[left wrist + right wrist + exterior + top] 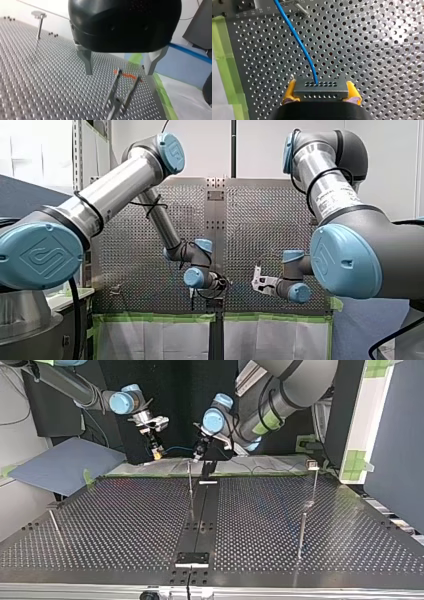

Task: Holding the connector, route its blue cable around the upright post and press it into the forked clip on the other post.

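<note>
In the right wrist view the perforated table [374,50] lay just below the gripper, a bright metal plate of close-set holes. A band of green tape [222,50] ran along its edge. In the top view a black strip [202,510] ran down the middle of the plate. Past the far corner, at that view's left, lay a blue-grey board [55,467], with dark room behind it.

The connector [320,88] was a small grey block with rows of pin holes on its face. My right gripper [320,93] was closed on it, one of the yellow pads [290,90] pressed against each end. The blue cable [297,37] left the block's upper row and ran ahead in a gentle curve over the plate. In the top view the connector hung above the table's far edge, left of the middle post [190,482].

My left gripper [119,72] had its metal fingers [87,61] spread wide with nothing between them, and it hovered over the plate near the taped edge. The two grippers hung near each other but apart. The middle post stood below the gap between them. A capped post [312,464] stood well off at the top view's right, with a broad run of plate between the posts.
</note>
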Controlling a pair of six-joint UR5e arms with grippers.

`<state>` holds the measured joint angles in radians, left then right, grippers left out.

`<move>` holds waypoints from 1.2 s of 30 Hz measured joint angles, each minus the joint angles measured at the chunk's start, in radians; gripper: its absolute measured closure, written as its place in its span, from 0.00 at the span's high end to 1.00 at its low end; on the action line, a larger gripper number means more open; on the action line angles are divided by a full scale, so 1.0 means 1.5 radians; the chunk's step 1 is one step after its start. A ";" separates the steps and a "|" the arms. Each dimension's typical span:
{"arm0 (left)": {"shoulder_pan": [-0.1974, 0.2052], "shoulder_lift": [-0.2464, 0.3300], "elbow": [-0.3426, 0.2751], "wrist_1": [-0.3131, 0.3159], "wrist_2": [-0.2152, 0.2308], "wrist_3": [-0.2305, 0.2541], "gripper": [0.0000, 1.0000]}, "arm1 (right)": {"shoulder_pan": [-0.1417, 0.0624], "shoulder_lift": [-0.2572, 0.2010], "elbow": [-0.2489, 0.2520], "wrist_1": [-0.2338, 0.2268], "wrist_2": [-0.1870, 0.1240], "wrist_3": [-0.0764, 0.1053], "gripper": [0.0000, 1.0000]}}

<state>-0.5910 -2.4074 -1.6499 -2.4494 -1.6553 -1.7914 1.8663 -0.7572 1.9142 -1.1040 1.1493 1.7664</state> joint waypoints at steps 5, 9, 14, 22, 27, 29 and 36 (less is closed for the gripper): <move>-0.023 -0.001 0.000 0.027 -0.027 0.025 1.00 | -0.002 0.002 0.000 0.003 -0.004 0.003 0.00; -0.030 -0.001 0.000 0.036 -0.051 0.049 1.00 | -0.002 0.002 -0.001 0.006 -0.004 0.002 0.00; -0.027 -0.001 -0.001 0.028 -0.081 0.060 1.00 | -0.002 0.002 -0.002 0.008 -0.004 0.002 0.00; -0.019 -0.005 0.000 0.019 -0.128 0.055 1.00 | -0.007 0.003 -0.002 0.008 -0.004 0.004 0.00; -0.016 -0.017 0.000 0.023 -0.159 0.057 1.00 | -0.008 0.003 -0.002 0.009 -0.004 0.005 0.00; -0.015 -0.019 0.000 0.025 -0.170 0.057 1.00 | -0.008 0.003 -0.002 0.009 -0.004 0.005 0.00; -0.010 -0.020 0.000 0.044 -0.210 0.061 1.00 | -0.007 0.003 -0.002 0.012 -0.003 0.003 0.00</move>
<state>-0.6066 -2.4377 -1.6499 -2.3841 -1.9696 -1.7003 1.8551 -0.7530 1.9111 -1.0856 1.1453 1.7706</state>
